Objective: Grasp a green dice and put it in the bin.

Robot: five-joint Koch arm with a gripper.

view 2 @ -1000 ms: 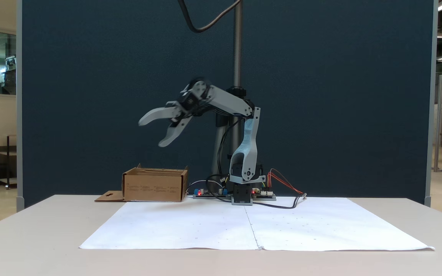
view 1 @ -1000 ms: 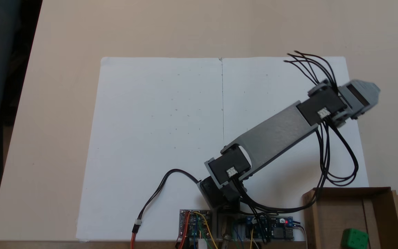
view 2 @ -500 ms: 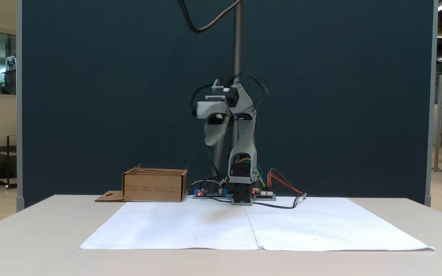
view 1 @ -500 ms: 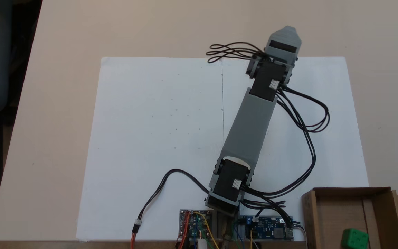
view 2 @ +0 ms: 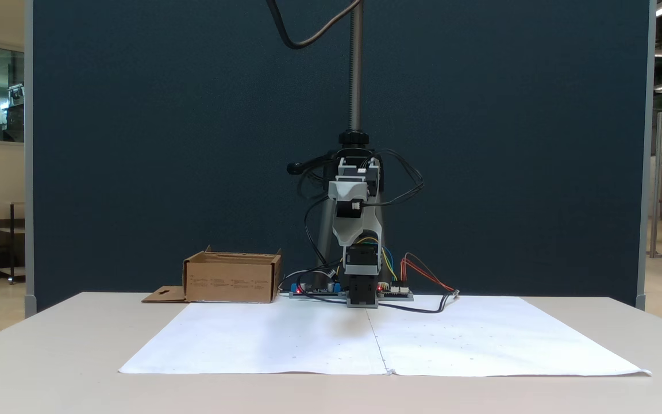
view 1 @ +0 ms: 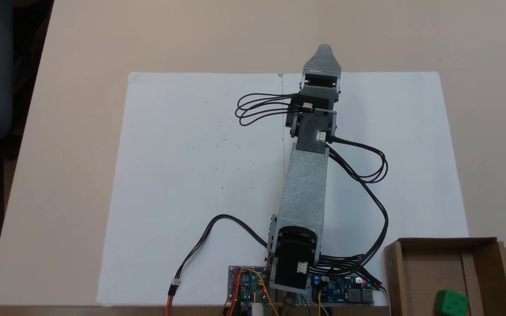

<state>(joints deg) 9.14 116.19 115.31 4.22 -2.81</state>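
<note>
Above the white paper sheet (view 1: 191,175), well clear of it, I stretch my grey arm (view 1: 303,193) straight toward the far edge. My gripper (view 1: 323,50) shows one tapered tip, so I cannot tell how my jaws stand. At near right in the top-down fixed view, the small bright green plastic dice (view 1: 450,303) sits inside the shallow brown cardboard bin (view 1: 393,272), pips facing up.
</note>
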